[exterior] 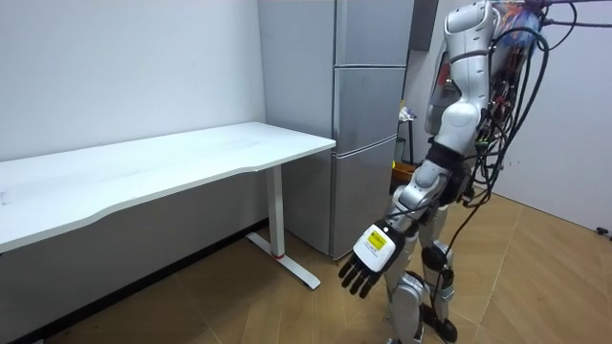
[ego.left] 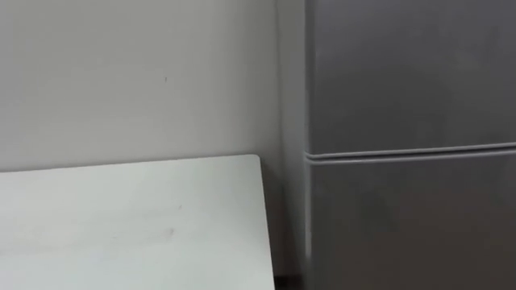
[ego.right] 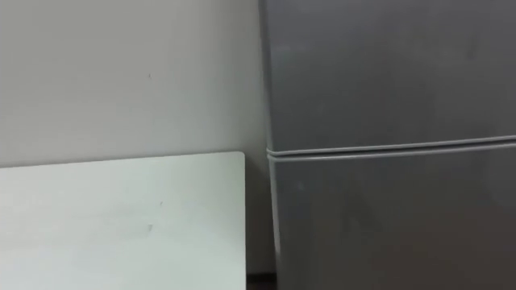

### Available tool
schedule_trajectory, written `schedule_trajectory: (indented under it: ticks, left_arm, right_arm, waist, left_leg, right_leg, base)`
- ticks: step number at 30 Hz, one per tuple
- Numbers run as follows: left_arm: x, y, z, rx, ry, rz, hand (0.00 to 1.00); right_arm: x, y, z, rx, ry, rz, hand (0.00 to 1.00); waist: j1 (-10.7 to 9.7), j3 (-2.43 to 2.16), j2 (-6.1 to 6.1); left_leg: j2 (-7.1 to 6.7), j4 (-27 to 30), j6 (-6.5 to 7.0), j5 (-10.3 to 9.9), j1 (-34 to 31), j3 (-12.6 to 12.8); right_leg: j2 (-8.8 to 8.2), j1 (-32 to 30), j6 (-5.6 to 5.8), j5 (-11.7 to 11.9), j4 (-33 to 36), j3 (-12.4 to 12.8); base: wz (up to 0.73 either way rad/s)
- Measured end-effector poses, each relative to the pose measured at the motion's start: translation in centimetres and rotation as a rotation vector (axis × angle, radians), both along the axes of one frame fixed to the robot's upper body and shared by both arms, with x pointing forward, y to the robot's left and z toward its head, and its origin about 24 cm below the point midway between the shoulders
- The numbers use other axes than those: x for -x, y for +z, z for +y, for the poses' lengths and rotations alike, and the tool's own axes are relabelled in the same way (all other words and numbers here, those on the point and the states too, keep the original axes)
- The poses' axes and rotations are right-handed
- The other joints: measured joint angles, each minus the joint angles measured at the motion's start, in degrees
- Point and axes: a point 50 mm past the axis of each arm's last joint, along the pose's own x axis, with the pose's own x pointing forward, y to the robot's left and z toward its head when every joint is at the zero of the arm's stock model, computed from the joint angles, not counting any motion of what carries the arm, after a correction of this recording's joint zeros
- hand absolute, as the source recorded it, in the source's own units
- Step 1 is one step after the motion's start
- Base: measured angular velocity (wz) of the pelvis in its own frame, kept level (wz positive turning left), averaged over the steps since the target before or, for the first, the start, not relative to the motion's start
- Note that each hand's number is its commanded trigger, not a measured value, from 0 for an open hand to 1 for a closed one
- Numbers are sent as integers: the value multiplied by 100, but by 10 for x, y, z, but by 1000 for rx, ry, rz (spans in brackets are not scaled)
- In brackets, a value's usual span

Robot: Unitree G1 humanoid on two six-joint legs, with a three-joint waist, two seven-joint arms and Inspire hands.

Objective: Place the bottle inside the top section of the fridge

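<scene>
**Inspector:** Eye views. What stands before the robot?

**Officer:** A grey fridge [ego.left: 363, 121] is on the right. 1 horizontal seam parts the upper door [ego.left: 419, 72] from the lower door [ego.left: 419, 225], and both doors are closed. A white table [ego.left: 129, 225] lies at lower left, its corner just beside the fridge with a narrow gap between them. A pale wall [ego.left: 137, 80] is behind.

**Inspector:** Room view. Arm pose?

**Officer:** The robot stands upright facing the fridge, with the table on its left. Its left arm hangs down and a little forward, the elbow slightly bent.

**Inspector:** The hand?

**Officer:** The left hand [exterior: 368, 256] is low beside the legs, above the wooden floor [exterior: 239, 306]. Its back faces the camera. The fingers are straight, spread and pointing down, and they hold and touch nothing.

**Inspector:** The bottle?

**Officer:** I cannot tell where it is.
</scene>
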Motion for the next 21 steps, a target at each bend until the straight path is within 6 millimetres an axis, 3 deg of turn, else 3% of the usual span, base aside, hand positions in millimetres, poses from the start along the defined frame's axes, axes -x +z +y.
schedule_trajectory:
  ticks: [11, 21]
  left_arm:
    - [-4, -5, -12, 44, -8, 28, 0]
    - [-13, -6, -14, 62, -32, 17, 0]
  right_arm:
    - [-7, -15, 28, -247, 324, 51, 0]
    - [-9, -18, 35, -341, 377, 35, 0]
  waist:
    - [56, 13, -36]
    - [97, 29, -176]
  left_leg:
    - [0, 45, 1, 0, -25, -14]
    - [8, 172, 0, -1, -163, -26]
  right_leg:
    - [-8, -16, 2, -19, 8, -19]
    - [-6, -30, -1, -17, -8, -90]
  base:
    - [0]
    - [3]
